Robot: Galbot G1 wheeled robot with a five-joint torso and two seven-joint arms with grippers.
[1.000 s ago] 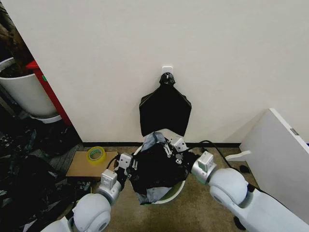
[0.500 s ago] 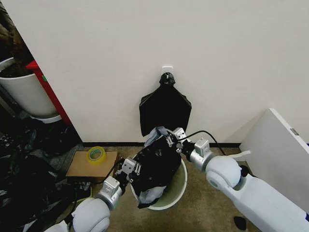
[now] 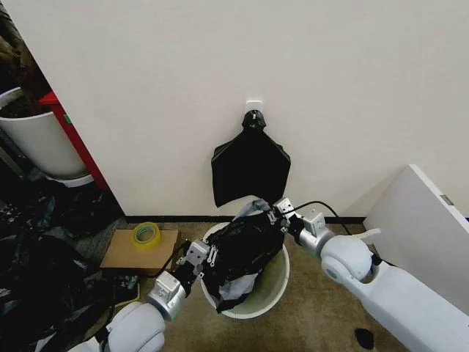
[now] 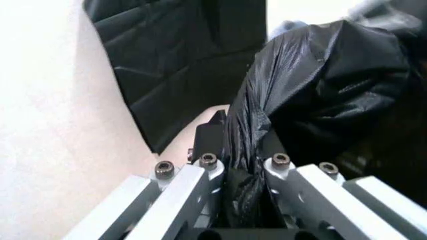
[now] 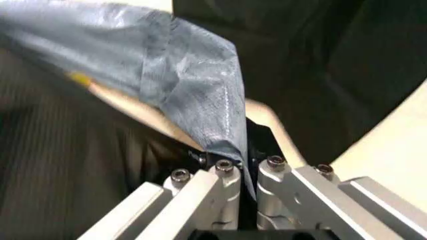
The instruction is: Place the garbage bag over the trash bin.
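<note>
The garbage bag [image 3: 240,249] is a wrinkled, glossy black sack stretched between both grippers over the trash bin [image 3: 272,284], a small round white pail on the floor by the wall. My left gripper [image 3: 204,257] is shut on the bag's near-left edge, just over the bin's rim. My right gripper [image 3: 278,214] is shut on the far-right edge, close to the wall. In the left wrist view the left gripper [image 4: 241,162] pinches bunched black film. In the right wrist view the right gripper [image 5: 245,164] clamps a thin greyish fold of the garbage bag [image 5: 200,95].
A flat black bundle [image 3: 250,167] hangs from a clip [image 3: 253,119] on the wall behind the bin. A yellow tape roll [image 3: 146,235] lies on cardboard [image 3: 124,253] at left, near black sheeting [image 3: 37,275] and a large white tub [image 3: 38,143]. A white panel [image 3: 425,227] stands right.
My right gripper has carried its edge of the bag back toward the wall and rightward, pulling the bag taut. More of the bin's inside shows. My left gripper has shifted slightly.
</note>
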